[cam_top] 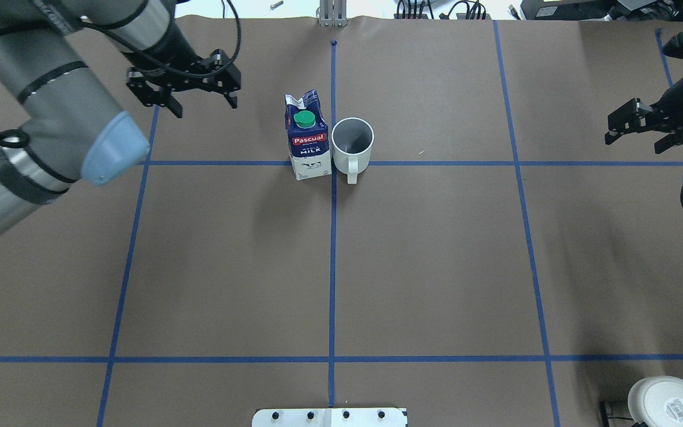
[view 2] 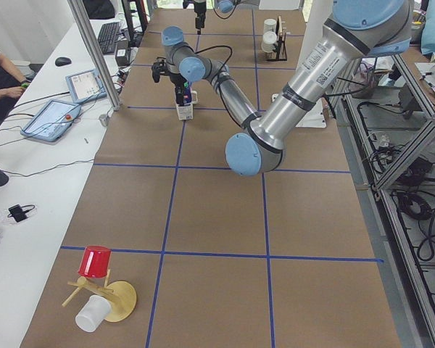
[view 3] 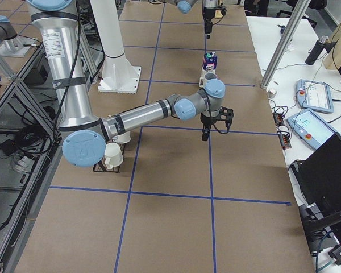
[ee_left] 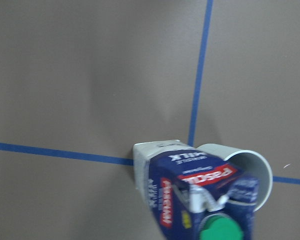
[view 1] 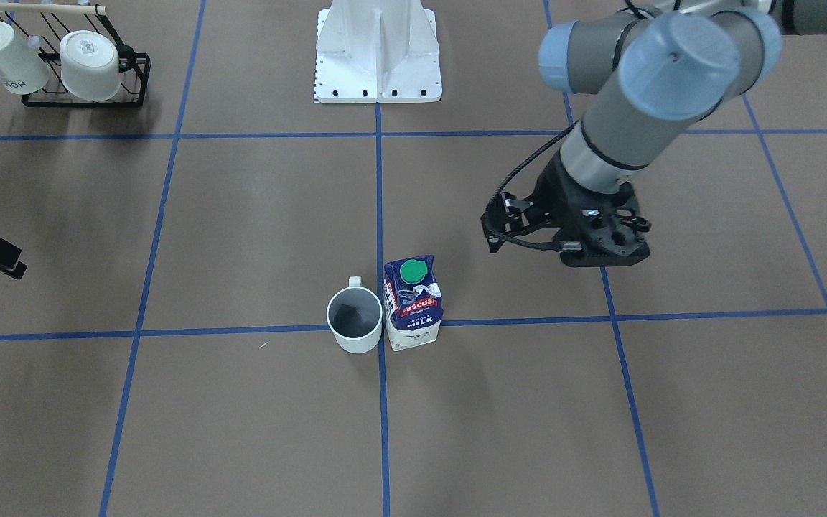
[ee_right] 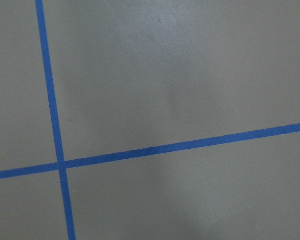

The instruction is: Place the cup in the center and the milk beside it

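milk point(view 1: 413, 305) just beside cup point(view 1: 354, 321), mug rack point(view 1: 83, 103) in far corner

Brightly and evenly lit from above, soft and diffuse. Only faint, blurry-edged shadows on the brown table point(cam_top: 436, 267): a dim smudge toward 7 o'clock from the milk point(cam_top: 308, 139) in the overhead view, a wider haze at 4 o'clock there. Paler toward 12 o'clock and duller toward 6 o'clock in the right wrist view. Crisp in the fixed views; soft and smeared in the left wrist view, worst at 5 o'clock on the close top of the milk.
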